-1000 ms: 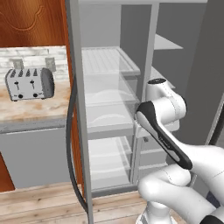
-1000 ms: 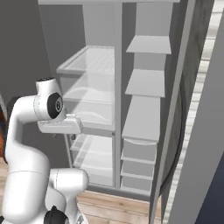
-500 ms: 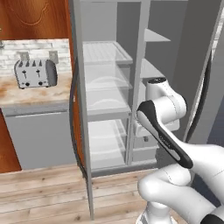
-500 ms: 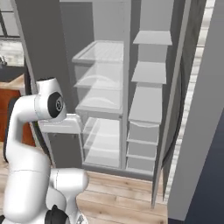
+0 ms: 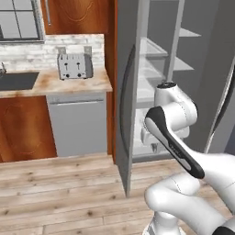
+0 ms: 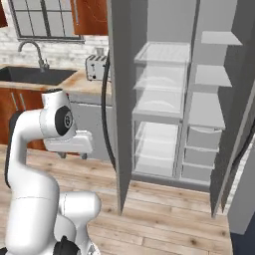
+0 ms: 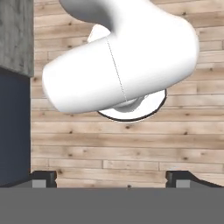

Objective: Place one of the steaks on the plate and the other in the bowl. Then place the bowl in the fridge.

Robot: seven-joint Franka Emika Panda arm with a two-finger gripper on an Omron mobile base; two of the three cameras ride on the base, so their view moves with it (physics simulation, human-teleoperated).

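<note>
The grey fridge [image 6: 159, 99] stands with both doors open, its glass shelves [image 5: 153, 50] showing. Its left door [image 5: 124, 114] with the long black handle swings out toward me. My arm is folded close to my body, in front of the fridge and apart from it. The gripper [image 6: 72, 153] points down at the wooden floor. In the hand view the gripper [image 7: 111, 179] is open, its dark fingertips [image 7: 43, 177] far apart with nothing between them. The steaks and the bowl are out of view.
A silver toaster [image 5: 74, 66] sits on the marbled counter [image 5: 69, 82] left of the fridge, above a grey dishwasher front [image 5: 78, 124]. A dark sink [image 6: 35, 74] with a faucet lies further left. Wooden floor [image 5: 59, 183] stretches in front.
Both base views have pulled back and swung left: the fridge looks smaller and sits further right, and the counter, toaster and sink have come into view. The arm's pose is unchanged.
</note>
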